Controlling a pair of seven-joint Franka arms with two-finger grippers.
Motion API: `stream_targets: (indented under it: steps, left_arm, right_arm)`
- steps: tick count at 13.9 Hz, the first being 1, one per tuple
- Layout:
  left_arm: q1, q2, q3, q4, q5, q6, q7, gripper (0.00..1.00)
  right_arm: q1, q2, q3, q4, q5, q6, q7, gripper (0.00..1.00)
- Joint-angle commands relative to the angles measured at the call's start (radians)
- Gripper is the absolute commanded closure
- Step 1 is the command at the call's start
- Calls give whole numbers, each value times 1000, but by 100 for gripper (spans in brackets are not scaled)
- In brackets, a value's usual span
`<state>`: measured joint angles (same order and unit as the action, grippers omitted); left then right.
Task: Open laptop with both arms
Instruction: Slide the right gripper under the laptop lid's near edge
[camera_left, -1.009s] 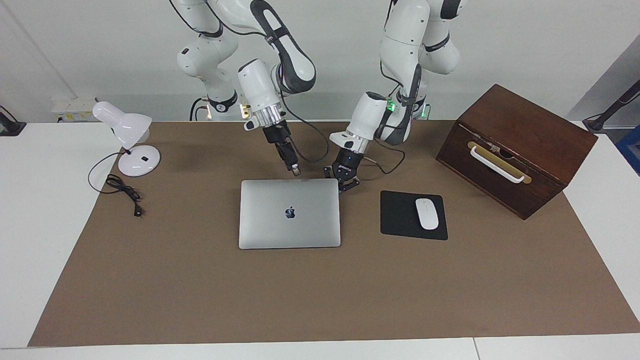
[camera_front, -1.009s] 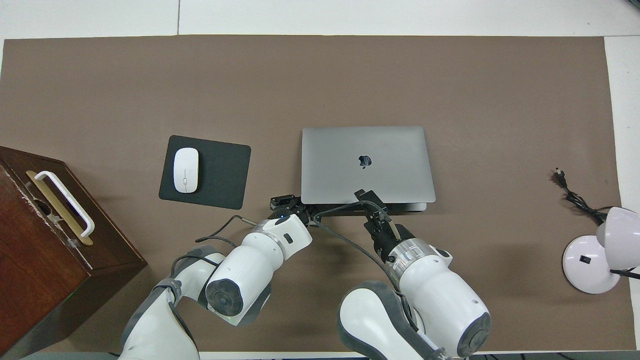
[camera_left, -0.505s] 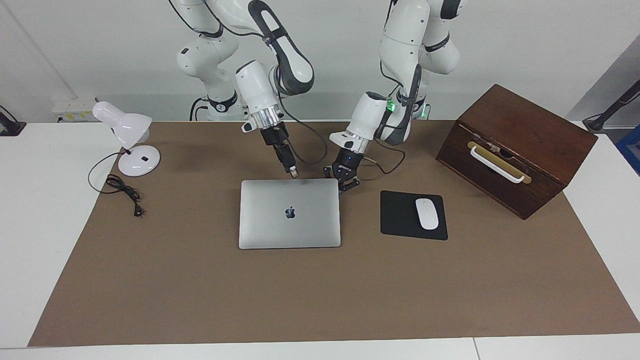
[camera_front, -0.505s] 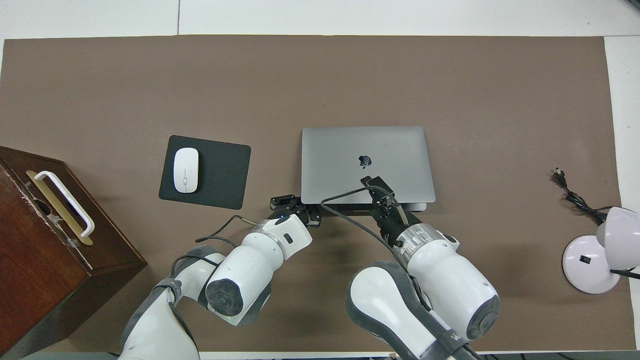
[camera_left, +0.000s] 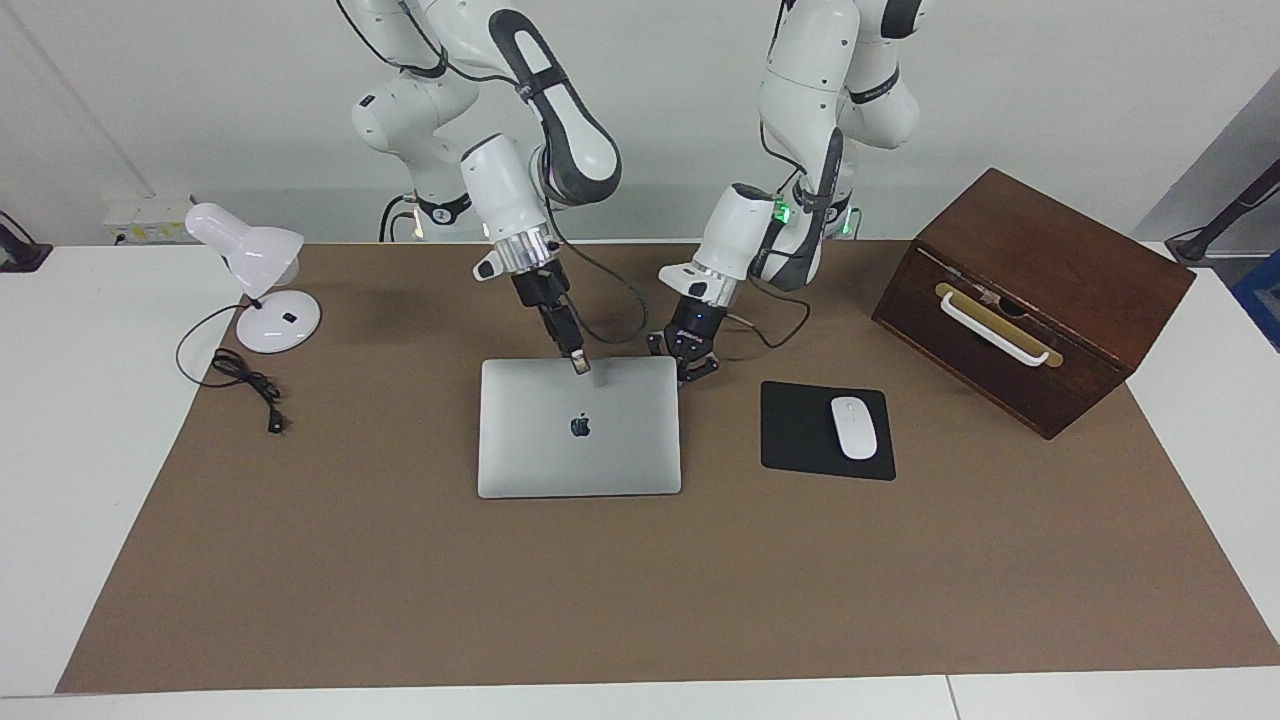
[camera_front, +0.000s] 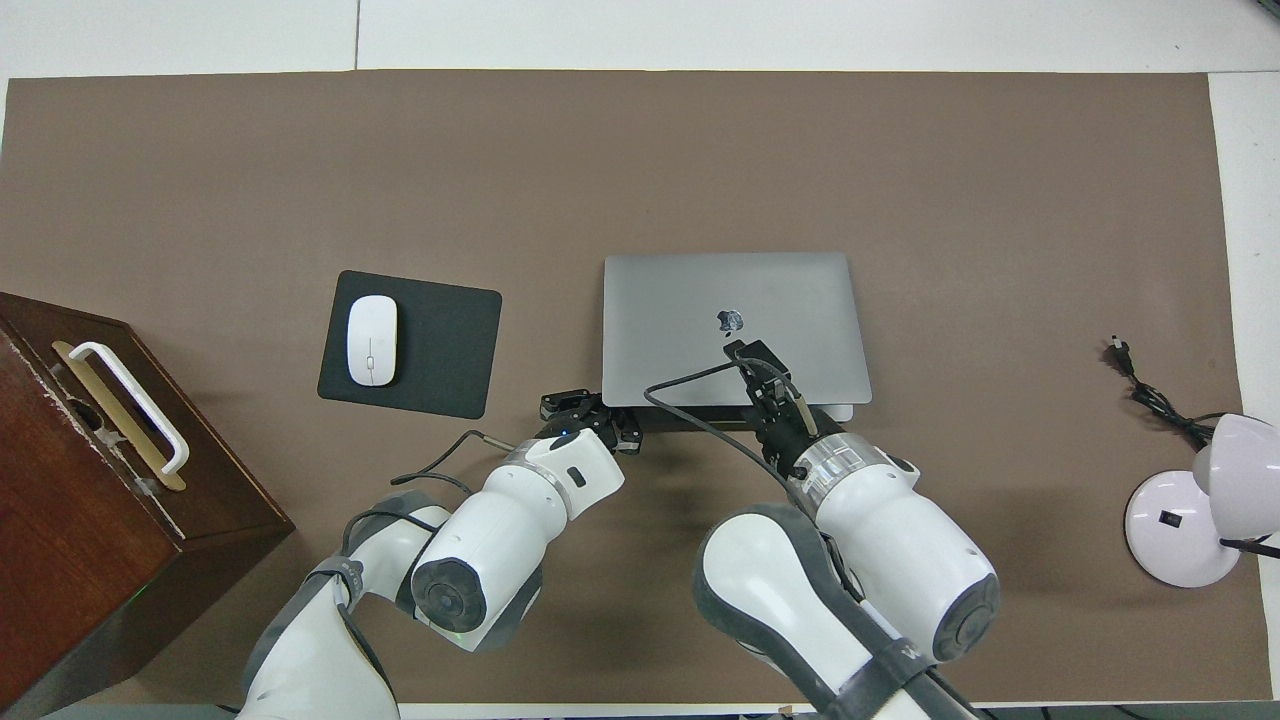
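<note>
The thin silver-grey laptop (camera_left: 579, 427) with the apple logo on its lid lies, its lid slightly raised, on the brown table mat (camera_left: 640, 600), between the white desk lamp (camera_left: 258, 275) and the black mouse pad (camera_left: 826, 430).

A second ago the right gripper (camera_left: 579, 366) hung just short of the laptop's edge nearest the robots; now it is over the lid itself, close to that edge and between it and the logo. Its slim fingers are spread apart, tips pointing down at the lid; whether it touches the lid cannot be told. The right arm slants down steeply from its base, wrist ring above the edge.

The left gripper (camera_left: 688, 362) has not moved: it sits low at the laptop's corner toward the left arm's end, fingertips closed together, links splayed sideways. Its forearm leans down toward that corner.

A white mouse (camera_left: 854, 427) rests on the pad, and a dark wooden box (camera_left: 1030, 290) with a white handle stands near it.
</note>
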<state>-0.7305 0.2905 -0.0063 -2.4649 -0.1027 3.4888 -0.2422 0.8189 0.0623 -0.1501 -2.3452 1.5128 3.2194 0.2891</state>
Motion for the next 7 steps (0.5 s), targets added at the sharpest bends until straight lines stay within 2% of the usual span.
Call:
stream_targets:
  steps: [1, 4, 7]
  left_arm:
    - [-1, 42, 8, 8, 5, 15, 9, 100]
    - [-1, 44, 8, 8, 4, 15, 9, 100]
    - [-1, 42, 8, 8, 5, 15, 9, 100]
  right_arm:
    - [-23, 28, 1, 49, 37, -23, -59, 1]
    - [-24, 40, 1, 76, 37, -21, -61, 1]
    - [-32, 73, 0, 147, 37, -18, -59, 0]
